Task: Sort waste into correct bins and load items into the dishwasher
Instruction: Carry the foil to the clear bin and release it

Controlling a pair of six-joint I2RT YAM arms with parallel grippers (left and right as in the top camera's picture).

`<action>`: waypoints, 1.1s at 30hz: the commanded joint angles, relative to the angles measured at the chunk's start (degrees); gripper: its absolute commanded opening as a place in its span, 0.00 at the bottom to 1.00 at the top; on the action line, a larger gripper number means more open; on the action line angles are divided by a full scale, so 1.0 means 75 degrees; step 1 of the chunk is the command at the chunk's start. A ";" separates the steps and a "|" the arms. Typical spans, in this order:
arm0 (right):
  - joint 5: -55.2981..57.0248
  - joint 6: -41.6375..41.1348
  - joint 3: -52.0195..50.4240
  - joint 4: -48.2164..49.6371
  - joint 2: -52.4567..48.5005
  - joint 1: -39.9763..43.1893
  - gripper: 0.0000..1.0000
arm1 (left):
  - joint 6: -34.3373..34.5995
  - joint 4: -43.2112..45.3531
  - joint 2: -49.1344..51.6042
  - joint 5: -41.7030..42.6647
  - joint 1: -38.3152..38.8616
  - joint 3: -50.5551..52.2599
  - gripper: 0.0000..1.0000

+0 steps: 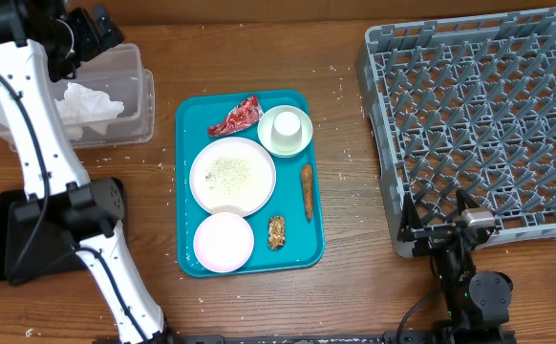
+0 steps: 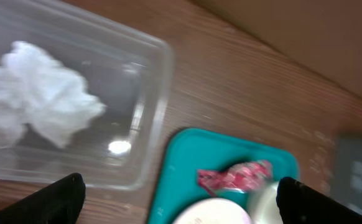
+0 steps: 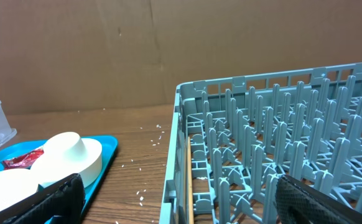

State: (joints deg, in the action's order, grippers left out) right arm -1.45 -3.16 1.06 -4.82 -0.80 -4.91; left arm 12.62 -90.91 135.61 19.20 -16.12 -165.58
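Left gripper (image 2: 181,183), right gripper (image 3: 178,183) both spread, empty. Grey lattice rack (image 1: 479,115) right of teal tray (image 1: 197,113). Clear plastic bin (image 1: 144,105) left of tray, crumpled white tissue (image 1: 89,107) inside. On tray: round speckled plate (image 1: 232,176), pink bowl (image 1: 224,242), upturned cup (image 1: 286,131), crinkled red wrapper (image 1: 236,117).

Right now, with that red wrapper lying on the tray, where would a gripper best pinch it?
Probably from straight above, pinching the red wrapper across its narrow middle. It lies flat and slanted on the tray, so nothing sticks up to grab sideways. The cup crowds its right end and the plate sits just below, so there is more room nearer its left half.
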 commanded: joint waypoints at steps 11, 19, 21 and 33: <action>0.0009 0.0023 -0.0082 0.0023 0.0085 0.0020 1.00 | -0.0688 -0.0784 -0.2643 0.1489 0.1818 -0.0303 1.00; 0.0009 0.0026 -0.0082 0.0023 0.0085 0.0020 1.00 | -0.0962 -0.0784 -0.2667 0.2101 0.3596 -0.0271 1.00; 0.0009 0.0026 -0.0082 0.0023 0.0085 0.0020 1.00 | -0.0402 -0.0784 -0.2678 0.1169 0.3955 -0.0265 1.00; 0.0009 0.0023 -0.0082 0.0023 0.0085 0.0020 1.00 | 0.0842 -0.0784 -0.4374 -0.2192 0.4255 0.1239 1.00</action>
State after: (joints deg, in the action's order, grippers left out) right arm -1.45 -3.14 1.06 -4.80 -0.80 -4.91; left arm 16.91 -96.75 108.88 10.11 15.99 -161.10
